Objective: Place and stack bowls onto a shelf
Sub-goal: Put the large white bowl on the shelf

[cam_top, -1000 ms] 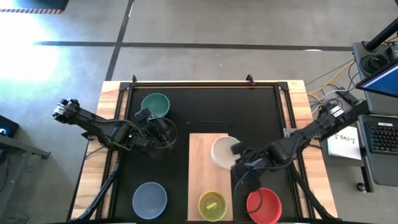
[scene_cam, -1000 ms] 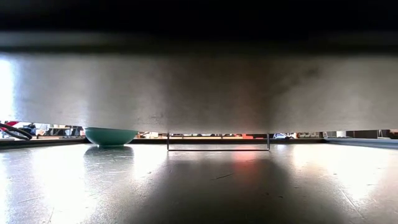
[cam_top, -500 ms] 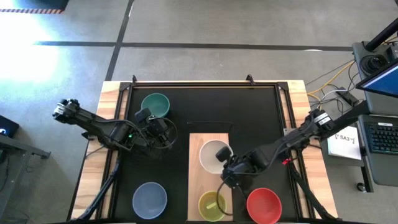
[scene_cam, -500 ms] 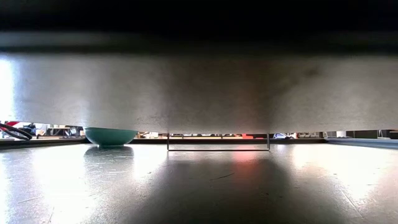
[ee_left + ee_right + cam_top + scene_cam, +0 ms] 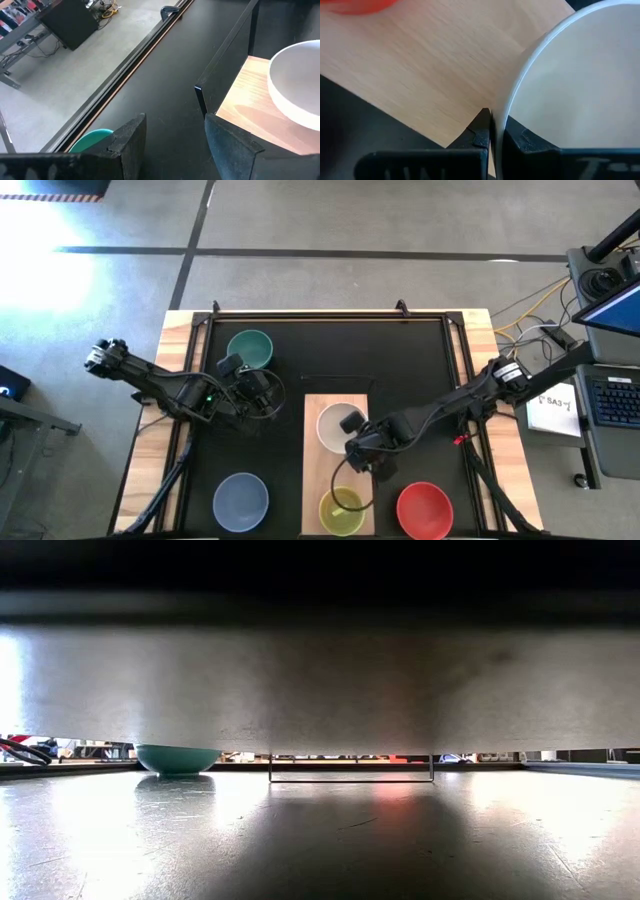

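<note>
From where I'm sitting, the right gripper (image 5: 357, 444) has its jaws pinched onto the rim of the white bowl (image 5: 337, 426), one finger inside the wall and one outside. The right wrist view makes that super clear: thin smooth plastic rim (image 5: 506, 107) wedged between the two dark fingers (image 5: 481, 131), with pale wood grain of the shelf (image 5: 427, 65) right under it. The overhead can't show that pinch at all, but it does give me the layout: the bowl sits over the far half of the shelf (image 5: 320, 470), and the yellow bowl (image 5: 341, 511) sits on the near end of the board.

Off the board on the matte black table (image 5: 340, 355): red bowl (image 5: 424, 510) just beside the shelf, grey-blue bowl (image 5: 240, 500) near the front left, teal bowl (image 5: 250, 349) at the back left.

Left gripper (image 5: 262, 394) is parked by the teal bowl, jaws spread apart with nothing between them, which the left wrist view shows.

Low view is mostly blocked by a flat grey slab; only the teal bowl (image 5: 177, 759) peeks out under it.
</note>
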